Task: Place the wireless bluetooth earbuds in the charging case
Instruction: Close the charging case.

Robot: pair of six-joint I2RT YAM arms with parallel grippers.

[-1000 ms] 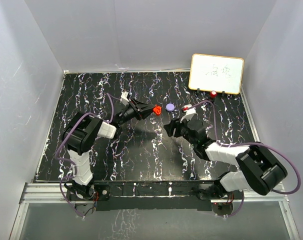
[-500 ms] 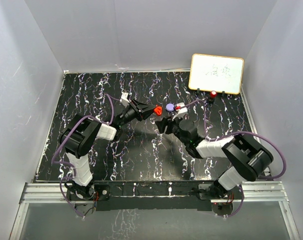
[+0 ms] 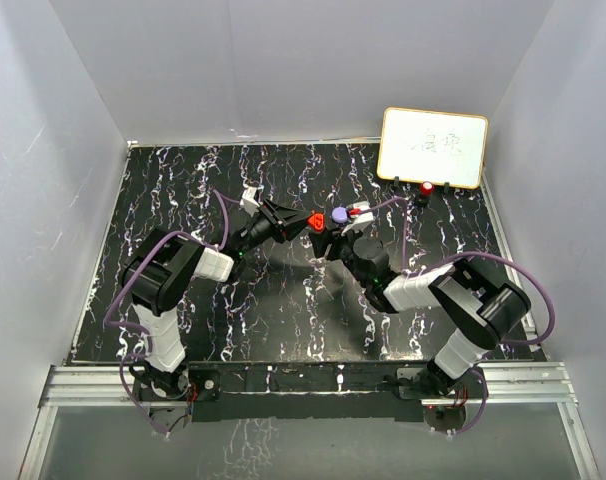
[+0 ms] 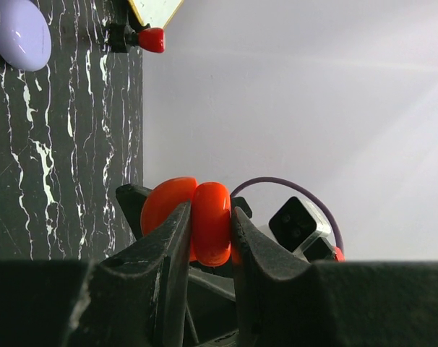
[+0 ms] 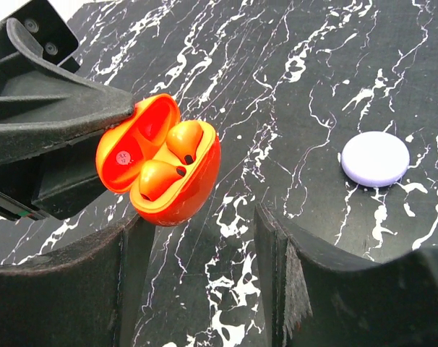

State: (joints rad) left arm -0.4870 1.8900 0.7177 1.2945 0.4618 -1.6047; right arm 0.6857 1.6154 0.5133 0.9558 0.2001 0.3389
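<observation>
Pinching the open red case (image 5: 165,163) between its fingers, the left gripper (image 4: 208,217) is seen; both red earbuds (image 5: 184,141) are seated inside. The right gripper (image 5: 204,238) is held spread, empty, with the case just ahead of its left finger. A closed purple case (image 5: 375,158) lies apart on the table (image 5: 277,72), beyond the right finger.

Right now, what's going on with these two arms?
The left claw is gripping an orange-red charging case by its sides, with the lid hinged open. Two matching earbuds sit in the wells inside it. The right claw is close in front of the open case with its jaws apart and nothing between them. A closed lavender case lies on the black marbled table nearby, and neither claw is touching it.
</observation>
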